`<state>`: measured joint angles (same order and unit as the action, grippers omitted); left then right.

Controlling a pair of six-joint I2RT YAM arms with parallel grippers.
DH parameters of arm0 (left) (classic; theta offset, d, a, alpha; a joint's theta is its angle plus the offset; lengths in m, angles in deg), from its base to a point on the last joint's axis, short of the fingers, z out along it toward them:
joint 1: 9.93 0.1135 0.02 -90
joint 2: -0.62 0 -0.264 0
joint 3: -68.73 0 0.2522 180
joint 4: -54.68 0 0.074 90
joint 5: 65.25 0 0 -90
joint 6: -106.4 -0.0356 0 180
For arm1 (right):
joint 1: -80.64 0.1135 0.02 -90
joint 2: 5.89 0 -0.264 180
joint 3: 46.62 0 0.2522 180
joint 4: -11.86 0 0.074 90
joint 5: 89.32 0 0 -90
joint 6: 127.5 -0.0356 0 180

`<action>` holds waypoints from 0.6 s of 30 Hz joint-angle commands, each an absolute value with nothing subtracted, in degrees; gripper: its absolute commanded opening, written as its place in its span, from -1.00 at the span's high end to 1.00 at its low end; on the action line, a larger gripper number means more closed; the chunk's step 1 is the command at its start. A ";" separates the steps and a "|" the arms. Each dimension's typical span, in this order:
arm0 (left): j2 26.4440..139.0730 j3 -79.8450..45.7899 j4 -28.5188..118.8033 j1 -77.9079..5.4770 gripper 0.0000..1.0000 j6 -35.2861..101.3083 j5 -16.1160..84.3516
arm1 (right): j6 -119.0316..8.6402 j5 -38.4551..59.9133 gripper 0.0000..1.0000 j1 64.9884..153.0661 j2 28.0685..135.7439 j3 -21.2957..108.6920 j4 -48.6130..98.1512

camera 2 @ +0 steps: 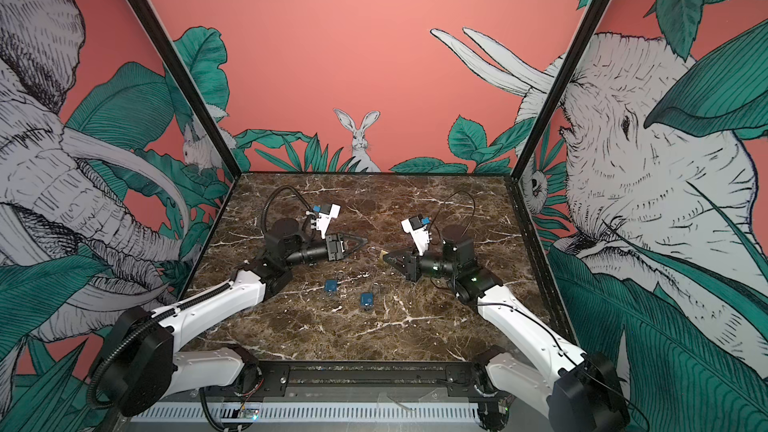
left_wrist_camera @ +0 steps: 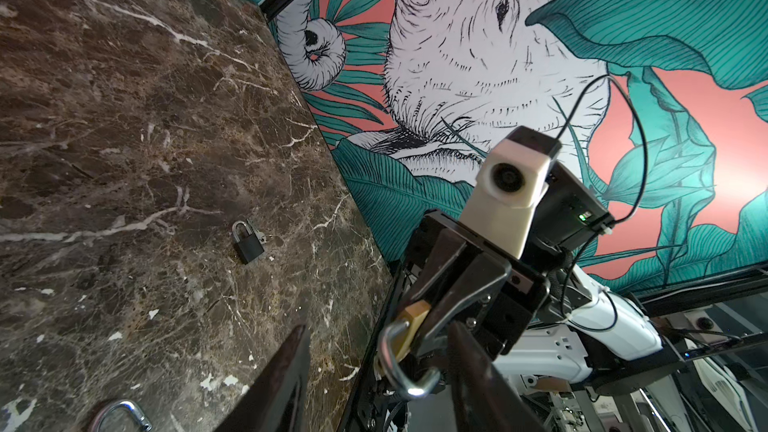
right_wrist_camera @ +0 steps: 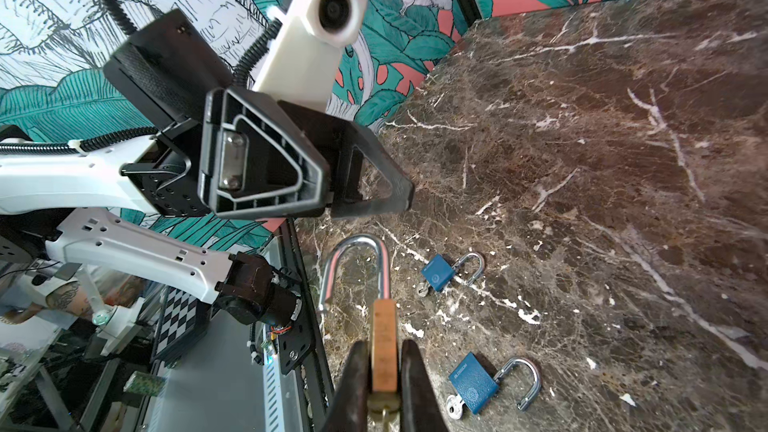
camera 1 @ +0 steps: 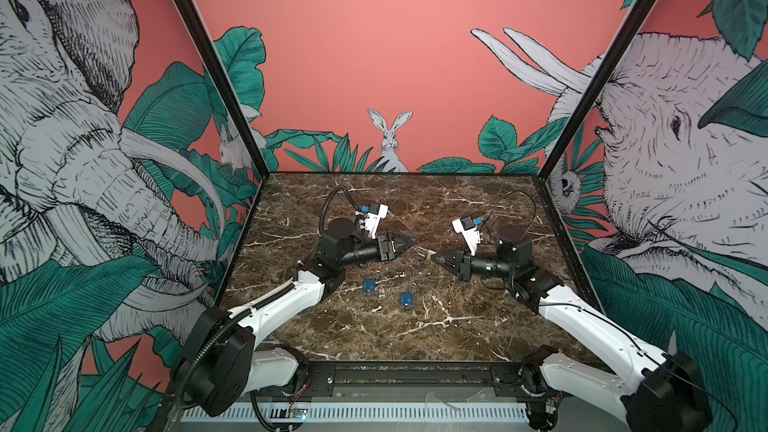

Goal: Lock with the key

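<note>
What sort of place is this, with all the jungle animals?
Likely a robot test booth: two white robot arms reach over a brown marble-patterned tabletop, enclosed by coral wall panels printed with elephants and leaves.

The left blue padlock and right blue padlock lie open-shackled on the marble desk; a painted rabbit decorates the far wall.

The brass padlock is half hidden between the right gripper's fingers, its keyhole end cut off at the frame edge.
</note>
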<state>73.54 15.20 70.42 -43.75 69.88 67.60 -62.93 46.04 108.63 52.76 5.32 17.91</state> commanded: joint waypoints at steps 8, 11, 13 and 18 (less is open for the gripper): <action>73.89 13.09 73.36 -44.21 0.01 71.91 70.32 | -60.39 44.18 1.00 108.43 52.88 7.24 15.87; 74.31 12.56 74.62 -44.42 0.03 72.91 71.25 | -60.43 43.84 1.00 108.51 53.08 7.22 15.42; 74.55 12.03 74.59 -45.01 0.04 72.87 71.80 | -60.59 43.64 1.00 108.51 53.24 7.53 15.23; 76.07 10.59 72.74 -46.75 0.12 71.58 72.80 | -60.68 43.77 1.00 108.61 53.61 8.12 14.79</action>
<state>75.68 12.38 72.08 -45.96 72.17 71.01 -61.29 43.90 108.65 53.50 5.58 17.70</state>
